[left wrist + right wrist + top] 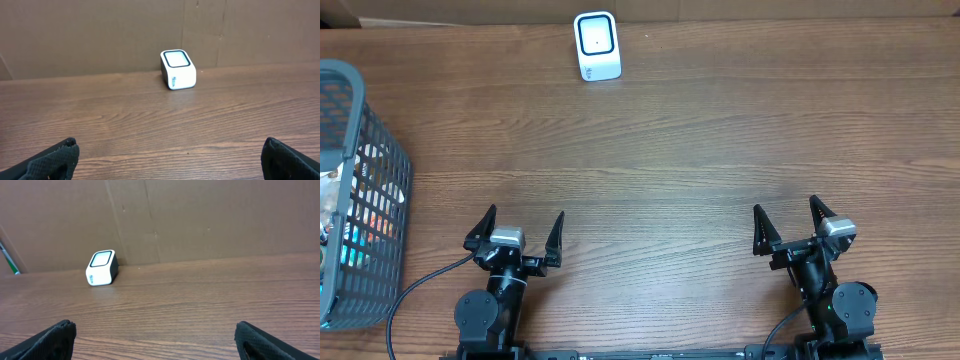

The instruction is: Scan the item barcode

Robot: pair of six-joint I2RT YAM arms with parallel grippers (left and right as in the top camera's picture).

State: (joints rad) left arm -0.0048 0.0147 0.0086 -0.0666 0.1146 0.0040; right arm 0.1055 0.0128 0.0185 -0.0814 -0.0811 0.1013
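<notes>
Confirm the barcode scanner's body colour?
The scanner is white with dark trim around its top; it shows best in the left wrist view.

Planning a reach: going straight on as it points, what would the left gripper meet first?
Likely the white scanner by the far wall; only table lies between, though depth is unclear.

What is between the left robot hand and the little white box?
Nothing, just bare wooden table between the left gripper and the white scanner. The overhead and left wrist views both show it.
</notes>
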